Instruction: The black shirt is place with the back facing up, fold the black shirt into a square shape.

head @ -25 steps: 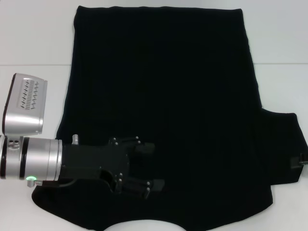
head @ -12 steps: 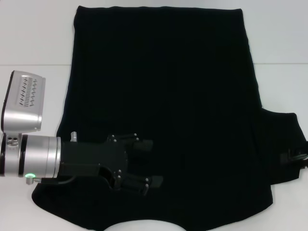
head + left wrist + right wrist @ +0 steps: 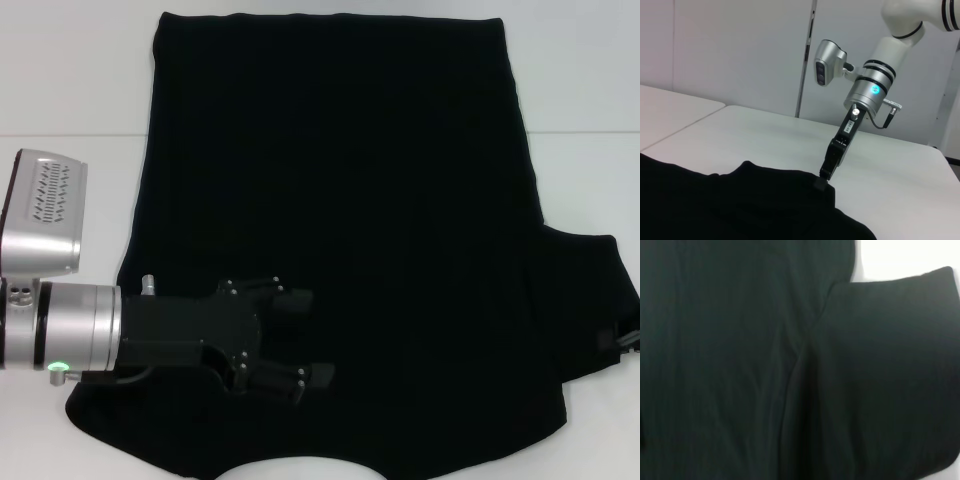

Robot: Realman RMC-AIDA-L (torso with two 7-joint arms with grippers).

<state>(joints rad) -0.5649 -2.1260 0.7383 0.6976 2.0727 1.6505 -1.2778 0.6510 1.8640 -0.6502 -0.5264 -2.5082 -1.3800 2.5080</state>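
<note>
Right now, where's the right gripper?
At the right sleeve tip of the black shirt: the right gripper touches the sleeve edge in the left wrist view, opposite the left gripper.

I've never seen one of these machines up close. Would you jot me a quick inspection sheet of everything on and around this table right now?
Surface: white table, bare around the cloth.
Job's things: black shirt lies spread flat, right sleeve still out to the side; no lettering visible.
Clutter: nothing seen.
Grippers: left gripper is over the shirt's near left part, fingers apart; right gripper is down at the right sleeve's edge, open or shut not discernible.
Cables: short cable looping at the right arm's wrist.
Surroundings: plain pale wall panels behind the table.
</note>
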